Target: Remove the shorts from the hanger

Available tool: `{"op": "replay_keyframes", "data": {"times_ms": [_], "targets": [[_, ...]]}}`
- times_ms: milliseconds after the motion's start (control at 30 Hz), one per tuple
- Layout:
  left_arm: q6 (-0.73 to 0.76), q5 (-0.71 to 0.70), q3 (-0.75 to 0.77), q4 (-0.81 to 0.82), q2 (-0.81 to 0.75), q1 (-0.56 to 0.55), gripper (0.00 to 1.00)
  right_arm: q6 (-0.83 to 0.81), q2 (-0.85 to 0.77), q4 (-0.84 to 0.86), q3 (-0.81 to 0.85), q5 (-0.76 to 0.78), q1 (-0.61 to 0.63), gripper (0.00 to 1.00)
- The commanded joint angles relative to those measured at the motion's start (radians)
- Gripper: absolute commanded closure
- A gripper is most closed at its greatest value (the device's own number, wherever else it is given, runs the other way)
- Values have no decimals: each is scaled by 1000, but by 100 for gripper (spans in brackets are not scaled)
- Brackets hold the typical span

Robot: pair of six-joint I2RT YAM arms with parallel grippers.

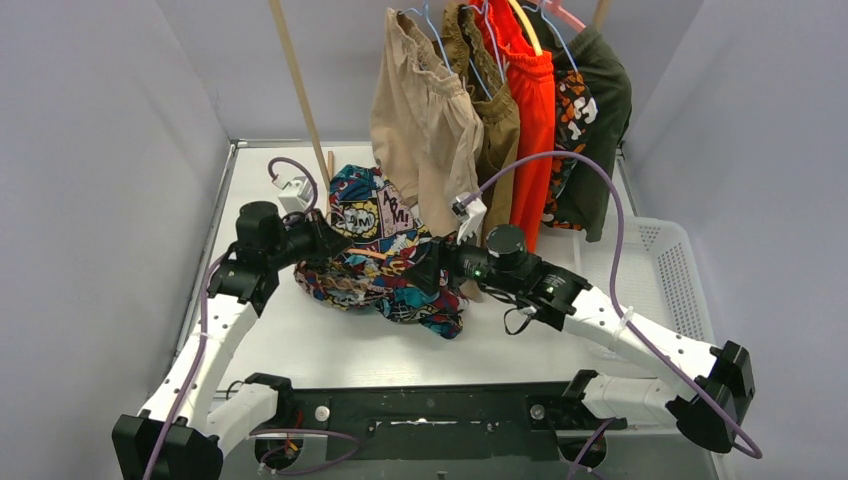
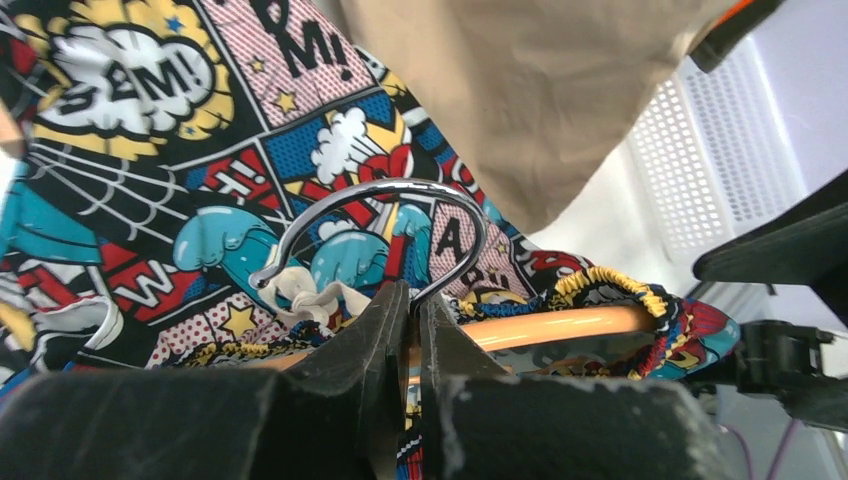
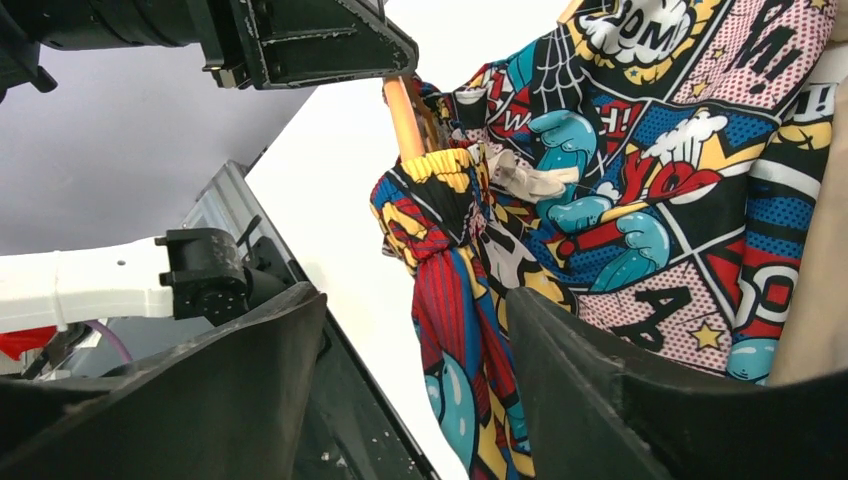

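With the L end effector (image 2: 412,300) pressed together on the wire neck of the hanger (image 2: 560,325), just below its metal hook (image 2: 400,190), the comic-print shorts (image 1: 385,255) sit bunched at desk (image 1: 330,345) centre, waistband gathered round the hanger's orange bar. L end effector is at 9 o'clock of the bundle. R end effector (image 1: 435,268) is at 3 o'clock, fingers spread, gripping nothing, cloth just ahead of them. Hanging at 12–1 o'clock: beige pair (image 1: 420,110), brown pair (image 1: 495,110), orange-red pair (image 1: 533,110), camo pair (image 1: 570,120), dk green pair (image 1: 605,100). White basket (image 1: 670,270) sits at desk's 3 o'clock edge.
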Motion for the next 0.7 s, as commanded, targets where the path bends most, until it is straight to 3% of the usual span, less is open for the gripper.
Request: {"op": "replay_keyframes", "data": {"times_ms": [0,133,200,367,400,467,567,667], "targets": [[70,-93,143,-75,-40,-16,100,-22,46,-108,118,8,26,28],[107,-149,200,-173,-61,-44,100,-48,124,-128,185,26,63,27],[115,-167,219,-217,-71,-58,100,-54,156,-139,228,58,78,31],[118,-233,230,-309,-110,-82,100,-23,189,-118,272,132,105,60],[117,-242,227,-330,-123,-84,100,-13,184,-110,263,139,109,58],[114,-250,220,-356,-140,-85,100,2,177,-93,248,132,110,41],[99,-251,205,-374,-167,-86,100,3,184,-91,244,89,115,40],[78,-240,185,-381,-194,-86,100,2,206,-80,243,45,127,61]]}}
